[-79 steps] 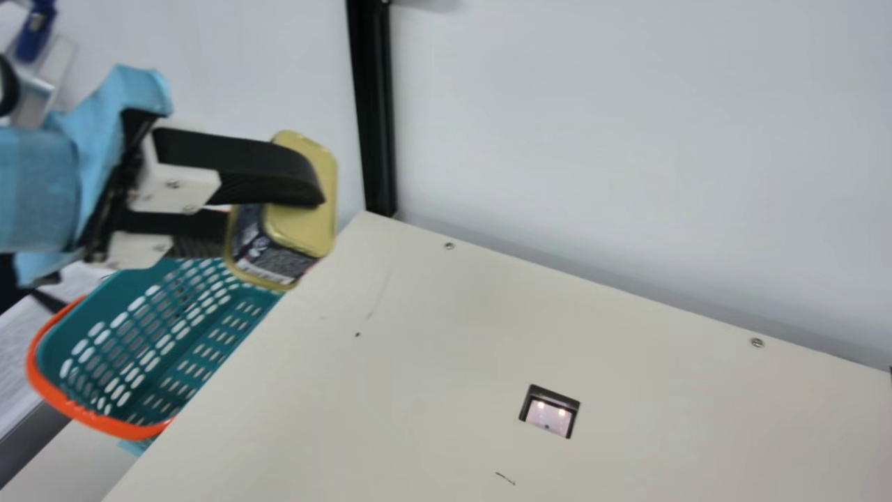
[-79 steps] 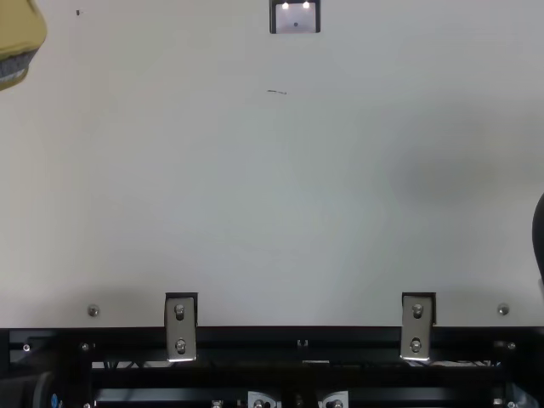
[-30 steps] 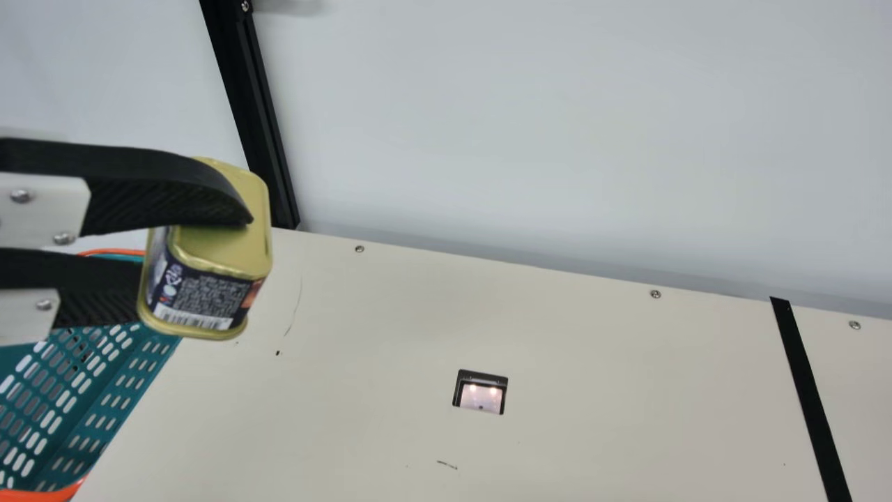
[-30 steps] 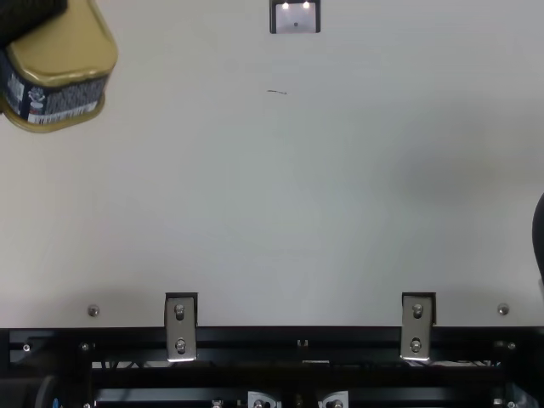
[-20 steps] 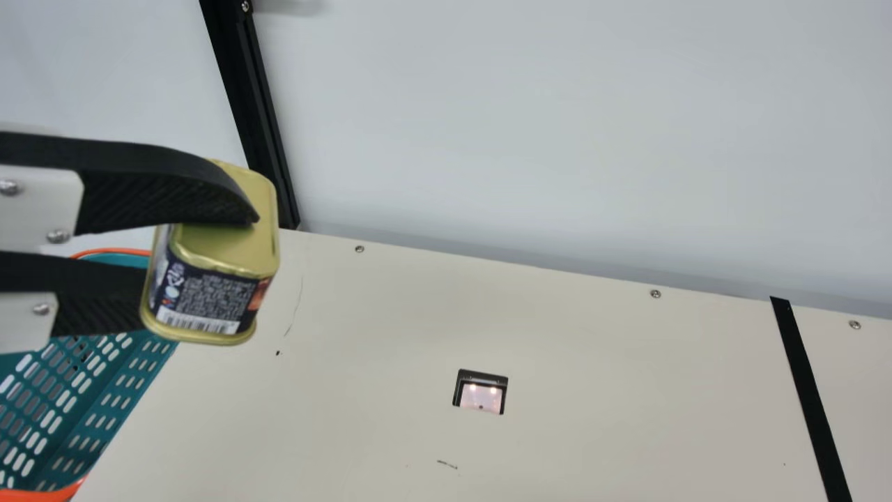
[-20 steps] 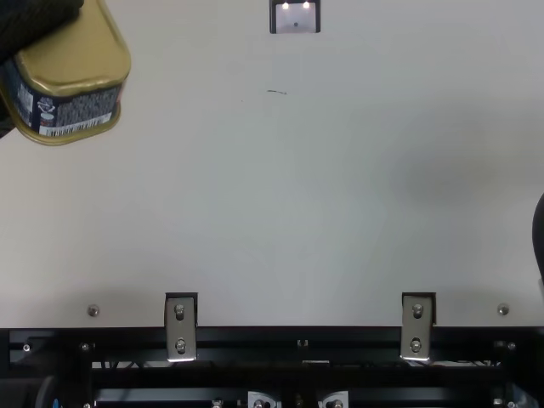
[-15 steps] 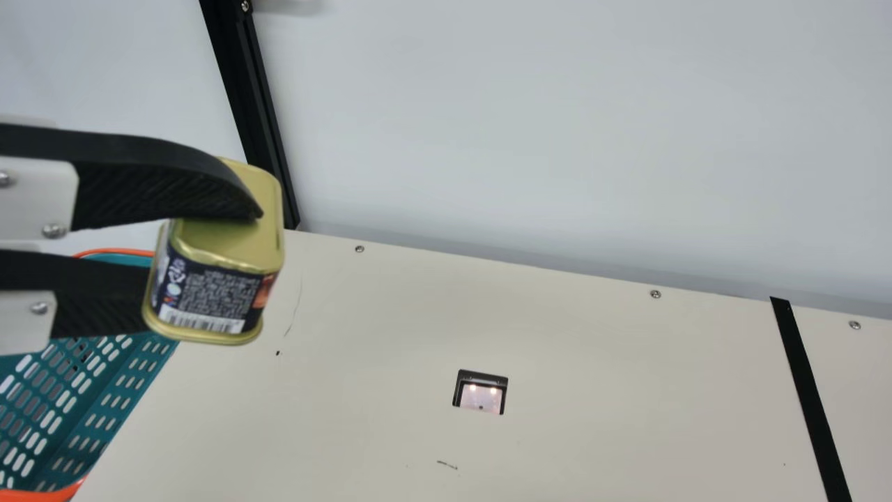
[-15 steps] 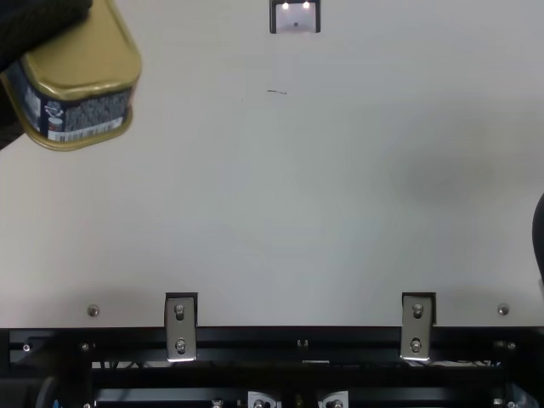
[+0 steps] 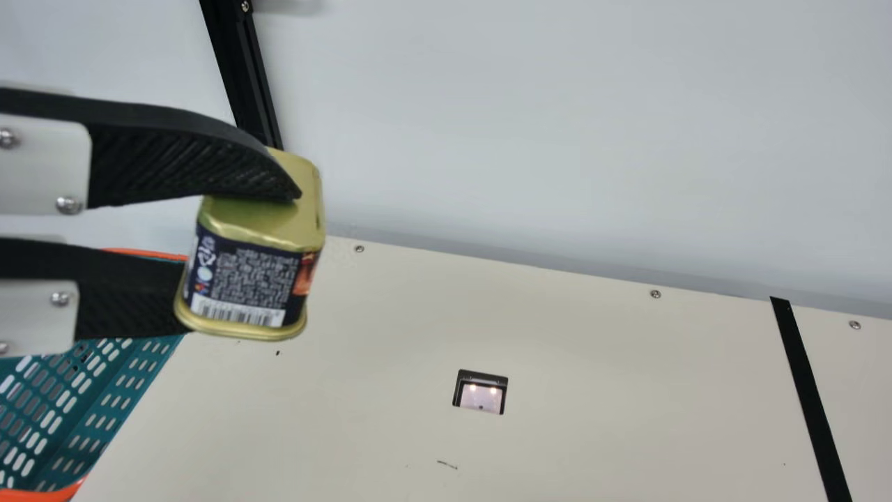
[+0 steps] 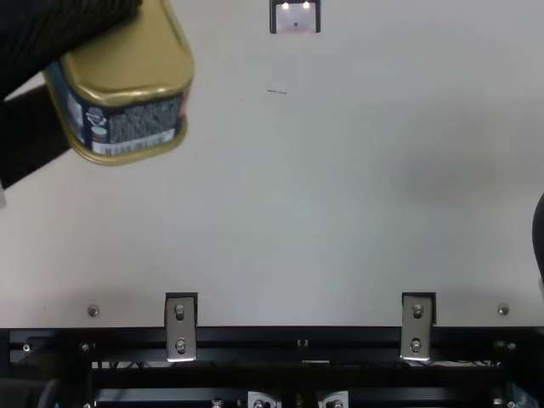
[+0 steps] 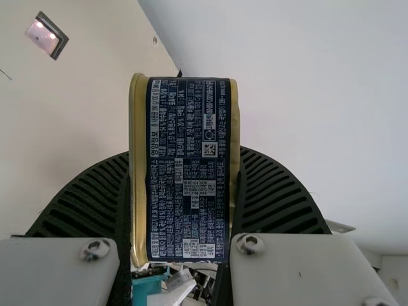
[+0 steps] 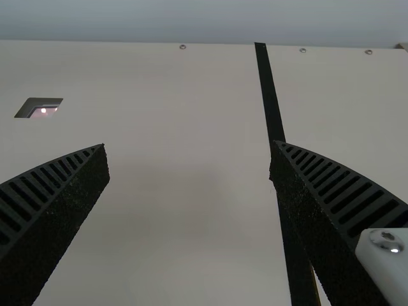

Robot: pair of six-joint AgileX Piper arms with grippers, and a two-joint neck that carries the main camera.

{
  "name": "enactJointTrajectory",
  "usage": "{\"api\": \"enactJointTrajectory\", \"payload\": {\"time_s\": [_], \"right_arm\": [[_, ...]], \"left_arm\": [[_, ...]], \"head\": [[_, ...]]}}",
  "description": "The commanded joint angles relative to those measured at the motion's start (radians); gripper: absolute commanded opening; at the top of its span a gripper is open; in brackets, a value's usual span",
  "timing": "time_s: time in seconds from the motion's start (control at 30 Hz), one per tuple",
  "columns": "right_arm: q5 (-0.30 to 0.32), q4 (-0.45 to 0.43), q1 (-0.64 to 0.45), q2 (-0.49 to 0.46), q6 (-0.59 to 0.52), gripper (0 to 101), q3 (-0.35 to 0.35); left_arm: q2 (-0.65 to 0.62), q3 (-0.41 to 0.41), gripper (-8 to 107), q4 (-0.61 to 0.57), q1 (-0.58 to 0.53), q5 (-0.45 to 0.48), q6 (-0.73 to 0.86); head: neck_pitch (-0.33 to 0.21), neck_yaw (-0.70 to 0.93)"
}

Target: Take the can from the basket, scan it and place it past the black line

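The cream table [image 9: 592, 418] meets a pale wall [image 9: 557, 125]; the scanner window [image 9: 481, 396] glows, and the black line [image 9: 807, 394] crosses to its right. Since the previous frame, the can [image 9: 258, 279] has moved rightward over the table. The left gripper [image 9: 244, 261] clasps it firmly, raised near the basket [image 9: 136, 366]. The right gripper [image 10: 541, 236] is empty, its fingers [image 12: 60, 191] wide apart.

Checkout-style counter [image 9: 592, 404] (inset scanner [image 9: 481, 396], basket [image 9: 77, 411] beside)
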Motion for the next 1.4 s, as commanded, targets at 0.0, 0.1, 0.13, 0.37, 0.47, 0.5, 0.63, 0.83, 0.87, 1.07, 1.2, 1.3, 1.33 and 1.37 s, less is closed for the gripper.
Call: {"api": "enactJointTrajectory", "payload": {"time_s": [0.0,0.1,0.13,0.37,0.47,0.5,0.63,0.83,0.87,1.07,1.2,1.3,1.33,1.37], "right_arm": [[0.0,0.0,0.0,0.0,0.0,101,0.0],[0.0,0.0,0.0,0.0,0.0,101,0.0],[0.0,0.0,0.0,0.0,0.0,101,0.0],[0.0,0.0,0.0,0.0,0.0,101,0.0],[0.0,0.0,0.0,0.0,0.0,101,0.0],[0.0,0.0,0.0,0.0,0.0,101,0.0],[0.0,0.0,0.0,0.0,0.0,101,0.0],[0.0,0.0,0.0,0.0,0.0,101,0.0],[0.0,0.0,0.0,0.0,0.0,101,0.0],[0.0,0.0,0.0,0.0,0.0,101,0.0],[0.0,0.0,0.0,0.0,0.0,101,0.0],[0.0,0.0,0.0,0.0,0.0,101,0.0],[0.0,0.0,0.0,0.0,0.0,101,0.0],[0.0,0.0,0.0,0.0,0.0,101,0.0]], "left_arm": [[0.0,-0.001,10,-0.002,-0.005,-0.001,-0.01],[-0.002,0.001,10,-0.005,-0.012,-0.001,-0.022],[-0.003,0.001,10,-0.005,-0.013,-0.001,-0.024],[-0.013,0.006,10,-0.008,-0.006,-0.001,-0.017],[-0.017,0.012,10,-0.014,-0.001,-0.001,-0.015],[-0.018,0.016,10,-0.018,0.001,-0.001,-0.013],[-0.022,0.023,10,-0.03,0.008,-0.001,-0.005],[-0.034,0.027,10,0.001,0.0,-0.037,0.055],[-0.037,0.032,10,0.008,-0.005,-0.047,0.066],[-0.053,0.075,10,0.083,-0.053,-0.122,0.121],[-0.069,0.107,10,0.169,-0.097,-0.19,0.175],[-0.085,0.14,10,0.249,-0.136,-0.251,0.227],[-0.091,0.154,10,0.276,-0.15,-0.272,0.244],[-0.097,0.169,10,0.304,-0.163,-0.292,0.262]], "head": [[-0.032,-0.002],[-0.032,-0.002],[-0.032,-0.002],[-0.032,-0.002],[-0.032,-0.002],[-0.032,-0.002],[-0.032,-0.002],[-0.032,-0.002],[-0.032,-0.002],[-0.032,-0.002],[-0.032,-0.002],[-0.032,-0.002],[-0.032,-0.002],[-0.032,-0.002]]}}
